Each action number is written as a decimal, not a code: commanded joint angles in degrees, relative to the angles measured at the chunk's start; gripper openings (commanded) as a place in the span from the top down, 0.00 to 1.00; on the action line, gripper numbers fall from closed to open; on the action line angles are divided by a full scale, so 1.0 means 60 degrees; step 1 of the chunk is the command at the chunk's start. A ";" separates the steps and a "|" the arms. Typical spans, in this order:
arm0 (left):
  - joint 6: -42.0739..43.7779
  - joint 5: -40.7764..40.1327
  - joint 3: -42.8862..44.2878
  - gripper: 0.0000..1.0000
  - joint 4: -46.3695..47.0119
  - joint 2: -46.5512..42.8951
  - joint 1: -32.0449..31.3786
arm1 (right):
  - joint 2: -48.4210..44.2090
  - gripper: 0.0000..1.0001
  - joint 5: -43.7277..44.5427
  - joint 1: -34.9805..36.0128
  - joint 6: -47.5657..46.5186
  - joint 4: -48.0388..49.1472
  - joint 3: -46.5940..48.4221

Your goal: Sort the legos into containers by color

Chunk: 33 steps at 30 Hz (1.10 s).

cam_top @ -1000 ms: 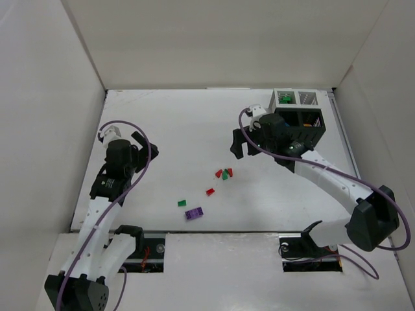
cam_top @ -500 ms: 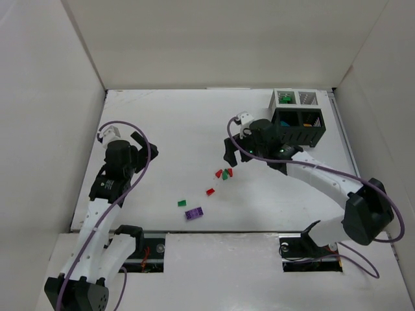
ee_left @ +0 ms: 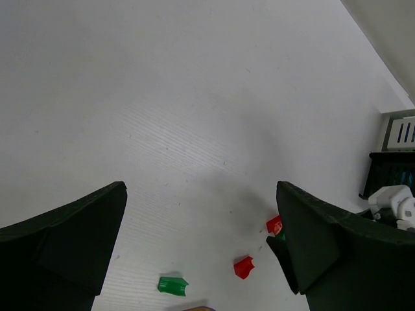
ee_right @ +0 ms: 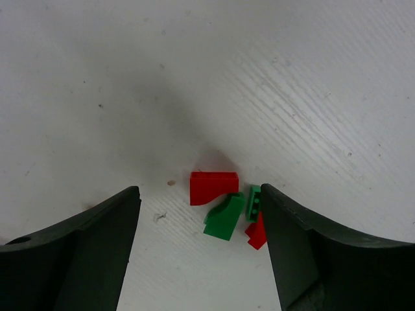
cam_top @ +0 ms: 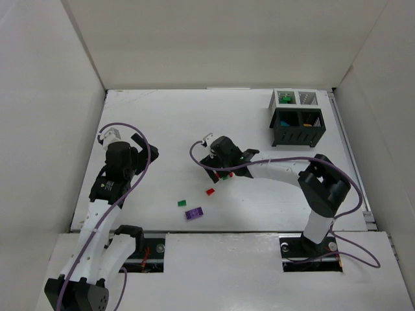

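Nearest me, and well left of the containers [cam_top: 296, 135], a purple lego [cam_top: 193, 212], a green lego [cam_top: 182, 203] and a single red lego [cam_top: 210, 191] lie loose on the table [cam_top: 162, 116]. Closer to the containers, my right gripper [ee_right: 198, 194] has its jaws partly spread around a knot of red and green legos [ee_right: 224, 217], gripping none. Far to the containers' left, my left gripper [ee_left: 201, 194] hangs wide open and empty. One white bin [cam_top: 284, 99] holds something green.

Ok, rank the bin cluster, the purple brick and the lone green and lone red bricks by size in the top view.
1. bin cluster
2. purple brick
3. lone green brick and lone red brick: they look alike, too small to rank.
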 commanded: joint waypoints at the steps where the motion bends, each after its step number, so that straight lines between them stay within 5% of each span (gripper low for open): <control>1: -0.0056 0.0067 -0.0068 0.00 0.0125 -0.0070 -0.0039 | 0.0224 0.22 0.1078 0.0337 -0.0237 0.0162 0.0523; 13: 0.0120 -0.0021 -0.0068 0.00 0.0125 0.0194 -0.0039 | 0.1163 0.38 0.1577 0.0337 -0.0105 -0.0014 0.0715; 24: 0.0120 -0.0109 -0.0068 0.00 0.0213 0.0282 -0.0039 | 0.0931 0.72 0.1476 0.0425 0.0085 -0.0321 0.0715; 33: 0.0120 -0.0109 0.0020 0.00 0.0607 0.0763 -0.0039 | -0.0533 0.77 0.1372 0.0425 -0.0016 -0.0409 0.0934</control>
